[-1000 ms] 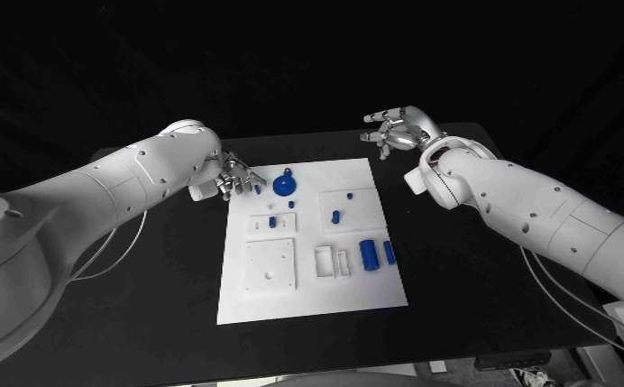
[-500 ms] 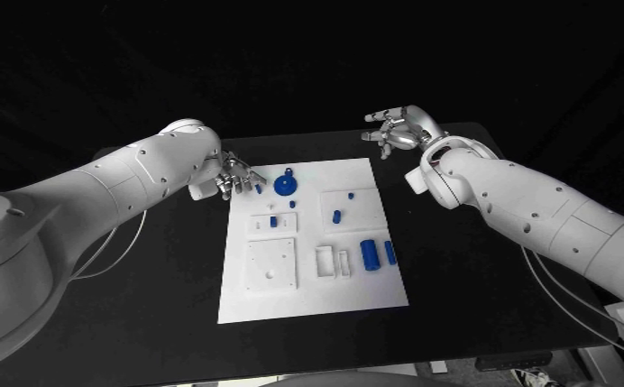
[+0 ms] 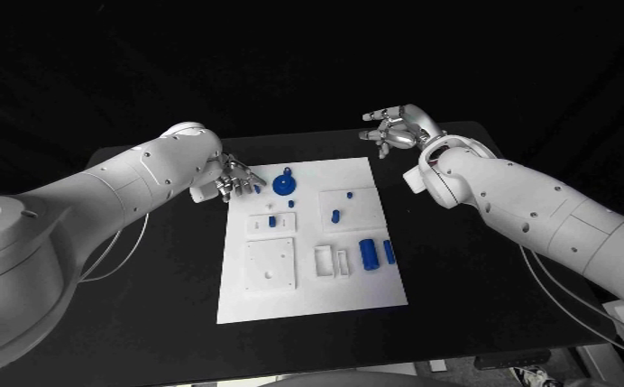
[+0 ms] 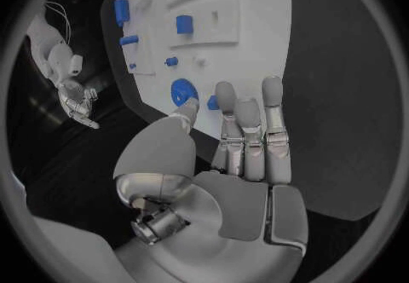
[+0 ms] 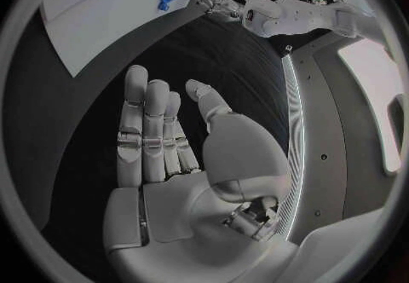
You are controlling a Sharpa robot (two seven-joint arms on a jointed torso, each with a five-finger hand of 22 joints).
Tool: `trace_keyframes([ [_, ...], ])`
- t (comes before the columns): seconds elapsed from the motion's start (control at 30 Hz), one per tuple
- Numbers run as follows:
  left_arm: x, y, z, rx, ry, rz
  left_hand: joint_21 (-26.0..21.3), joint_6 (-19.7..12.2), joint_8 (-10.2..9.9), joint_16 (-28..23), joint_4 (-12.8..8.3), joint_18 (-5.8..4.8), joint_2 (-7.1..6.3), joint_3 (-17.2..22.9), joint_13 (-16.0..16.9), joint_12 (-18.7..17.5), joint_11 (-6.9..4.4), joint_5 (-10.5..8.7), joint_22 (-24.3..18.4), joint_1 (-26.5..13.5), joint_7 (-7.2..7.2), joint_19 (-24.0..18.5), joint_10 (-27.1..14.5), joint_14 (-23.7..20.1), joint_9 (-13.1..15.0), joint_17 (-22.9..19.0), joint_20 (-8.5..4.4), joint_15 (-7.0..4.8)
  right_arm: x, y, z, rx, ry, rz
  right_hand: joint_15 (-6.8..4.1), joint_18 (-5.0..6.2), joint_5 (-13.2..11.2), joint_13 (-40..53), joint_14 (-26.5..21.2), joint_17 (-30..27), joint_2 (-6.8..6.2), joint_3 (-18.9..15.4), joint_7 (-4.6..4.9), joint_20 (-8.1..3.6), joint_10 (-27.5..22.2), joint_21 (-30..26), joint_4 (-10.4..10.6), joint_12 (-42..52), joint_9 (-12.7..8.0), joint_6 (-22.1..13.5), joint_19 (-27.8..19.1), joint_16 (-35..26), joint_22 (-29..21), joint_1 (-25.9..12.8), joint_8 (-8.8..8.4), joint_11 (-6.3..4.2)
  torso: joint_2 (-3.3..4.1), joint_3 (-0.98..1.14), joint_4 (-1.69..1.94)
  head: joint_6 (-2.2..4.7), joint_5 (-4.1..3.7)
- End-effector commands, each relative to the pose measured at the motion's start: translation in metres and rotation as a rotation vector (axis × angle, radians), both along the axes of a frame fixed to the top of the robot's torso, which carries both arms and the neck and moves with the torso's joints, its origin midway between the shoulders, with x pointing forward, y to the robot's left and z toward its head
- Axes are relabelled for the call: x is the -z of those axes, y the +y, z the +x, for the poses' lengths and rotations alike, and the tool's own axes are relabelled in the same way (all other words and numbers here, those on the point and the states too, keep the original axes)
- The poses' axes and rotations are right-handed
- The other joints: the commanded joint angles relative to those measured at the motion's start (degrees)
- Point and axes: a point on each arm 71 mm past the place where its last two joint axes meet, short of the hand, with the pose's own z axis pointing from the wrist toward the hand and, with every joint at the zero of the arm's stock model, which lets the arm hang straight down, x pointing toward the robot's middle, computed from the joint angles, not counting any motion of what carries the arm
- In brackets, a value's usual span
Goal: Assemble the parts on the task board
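The black tabletop [image 3: 156, 297] carries the flat white rectangular task board [image 3: 312, 288] at its middle, lying lengthwise away from the robot.

The left robot hand [image 3: 234, 178] sits at the board's far left corner, its silver fingers [image 4: 247, 126] extended side by side and slightly apart, with nothing between them; in the left wrist view the fingertips reach over the board's edge just beside a round blue disc-shaped part [image 3: 285, 183] and a small blue stub [image 4: 212, 101]. The right robot hand [image 3: 397, 131] is held up beyond the board's far right corner, well apart from it, palm open and fingers [image 5: 145, 126] straight, gripping nothing.

On the board, the blue disc lies near the far left end. Nearer along, a raised white square block [image 3: 272, 263] sits on the left, with a smaller white plate [image 3: 272, 222] beyond it holding a short blue peg [image 3: 272, 221]. A blue oblong part [image 3: 335, 216] lies toward the middle right. Two blue cylinders [image 3: 370, 253] lie on their sides close together near the right edge, beside a white slotted bracket [image 3: 330, 261].
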Motion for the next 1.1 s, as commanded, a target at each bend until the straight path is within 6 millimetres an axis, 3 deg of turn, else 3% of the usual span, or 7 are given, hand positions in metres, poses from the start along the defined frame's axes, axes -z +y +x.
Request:
trace_keyframes([
  [0.03, 0.0028, -0.0043, -0.0009, 0.014, 0.013, -0.025, 0.4, -0.1, -0.4, 0.2, -0.2, 0.08, 0.70, -0.2, -0.1, 0.2, 0.03, 0.29, 1.1, 0.2, 0.18, -0.5, -0.4, -0.4, -0.1, -0.1, 0.06, -0.09, -0.0018, 0.0023, -0.0001, -0.005, -0.011, -0.003, 0.01, 0.28, 0.4, 0.0, -0.1, -0.1, -0.55, 0.3, 0.24, 0.02, -0.2, 0.2, -0.1, -0.2, -0.1, -0.2, -0.3, -0.4, 0.0, -0.2, -0.33, 0.02, -0.03, 0.03, -0.07, -0.02, -0.08],
  [0.37, 0.0065, -0.0027, -0.0013, 0.002, 0.014, -0.031, 0.4, 0.0, -0.5, 0.3, -1.0, 0.10, 2.08, -0.3, -0.1, 0.2, 0.02, 0.37, 1.1, 0.6, 0.16, -0.5, -0.4, -0.4, -0.2, -0.1, 0.08, -0.08, -0.0026, 0.0032, -0.0002, -0.007, -0.013, -0.003, 0.01, 0.28, 0.4, 0.0, -0.1, -0.1, -0.55, 0.3, 0.24, 0.02, -0.2, 0.2, -0.1, -0.2, -0.1, -0.2, -0.3, -0.4, 0.0, -0.2, -0.33, 0.02, -0.04, 0.02, 0.08, -0.06, -0.36],
  [0.43, 0.0065, -0.0019, -0.0010, -0.007, 0.007, -0.032, 0.4, -0.1, -0.5, 0.3, -1.7, 0.10, 3.51, 0.1, -0.1, 0.2, -0.03, 0.08, 1.1, 1.4, 0.12, -0.5, -0.4, -0.4, -0.1, -0.1, 0.05, -0.13, -0.0028, 0.0034, -0.0002, -0.008, -0.013, -0.003, 0.01, 0.28, 0.4, 0.0, -0.1, -0.1, -0.55, 0.3, 0.24, 0.02, -0.2, 0.2, -0.1, -0.2, -0.1, -0.2, -0.3, -0.4, 0.0, -0.2, -0.33, 0.02, -0.04, 0.03, 0.08, -0.03, -0.41],
  [0.53, 0.0061, -0.0014, -0.0004, -0.025, -0.006, -0.031, 0.5, -0.3, -0.4, 0.3, -2.6, 0.12, 4.49, 0.0, 0.0, 0.3, -0.11, 0.10, 1.1, 2.2, 0.08, -0.3, -0.4, -0.3, 0.0, -0.1, -0.01, -0.18, -0.0029, 0.0036, -0.0002, -0.009, -0.013, -0.003, 0.01, 0.28, 0.4, 0.0, -0.1, -0.1, -0.55, 0.3, 0.24, 0.02, -0.2, 0.2, -0.1, -0.2, -0.1, -0.2, -0.3, -0.4, 0.0, -0.2, -0.33, 0.02, -0.01, 0.00, 0.05, 0.00, -0.43],
  [1.1, 0.0052, -0.0002, 0.0012, -0.064, -0.026, -0.043, 0.5, -0.8, -0.6, 0.2, -4.0, 0.14, 5.78, 0.4, 0.0, 0.4, -0.08, -0.09, 1.1, 4.2, 0.13, -0.3, -0.7, -0.3, -0.1, -0.2, 0.02, -0.14, -0.0031, 0.0028, 0.0002, -0.003, -0.018, -0.004, -0.01, 0.28, 0.4, -0.1, 0.0, -0.1, -0.59, 0.4, 0.23, 0.00, -0.1, 0.2, -0.1, -0.2, -0.1, -0.1, -0.3, -0.4, 0.1, -0.2, -0.32, 0.01, 0.02, -0.04, 0.06, 0.06, -0.36],
])
